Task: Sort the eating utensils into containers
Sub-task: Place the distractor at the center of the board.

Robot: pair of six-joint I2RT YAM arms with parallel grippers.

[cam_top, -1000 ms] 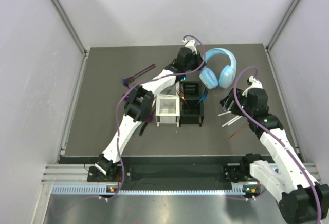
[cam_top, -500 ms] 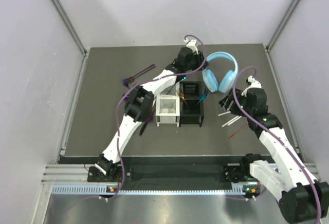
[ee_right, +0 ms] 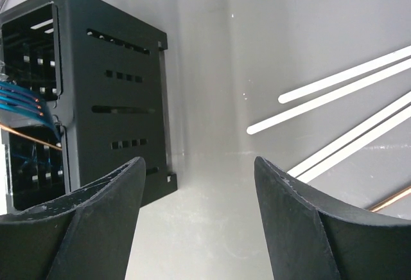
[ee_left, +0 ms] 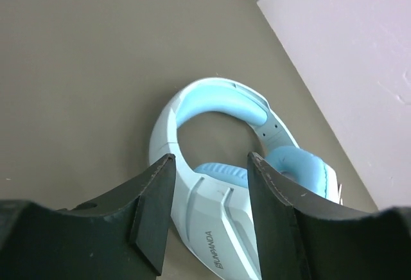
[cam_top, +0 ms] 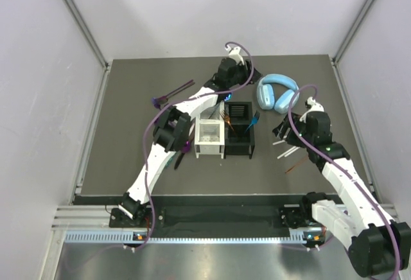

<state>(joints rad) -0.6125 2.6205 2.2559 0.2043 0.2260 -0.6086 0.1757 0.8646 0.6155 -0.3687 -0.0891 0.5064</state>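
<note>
The white caddy [cam_top: 209,137] and the black caddy [cam_top: 239,130] stand side by side mid-table. Blue-tipped utensils [cam_top: 253,122] stick out of the black caddy [ee_right: 96,87], also seen in the right wrist view [ee_right: 19,97]. Purple utensils [cam_top: 172,94] lie at the far left. White sticks [cam_top: 287,147] and a brown stick [cam_top: 294,166] lie at the right, also in the right wrist view [ee_right: 347,84]. My left gripper [cam_top: 246,82] is open just above the headphones, jaws either side of the band with gaps [ee_left: 210,183]. My right gripper [cam_top: 286,130] is open and empty over bare table between the black caddy and the sticks [ee_right: 199,164].
Light-blue headphones [cam_top: 276,92] lie at the far right of centre, right of the left gripper, and fill the left wrist view [ee_left: 218,222]. The left arm reaches over the white caddy. Grey walls close the table on three sides.
The headphones have turned and shifted right and nearer. The left gripper has drawn back slightly to the far left. The right gripper has barely moved.
</note>
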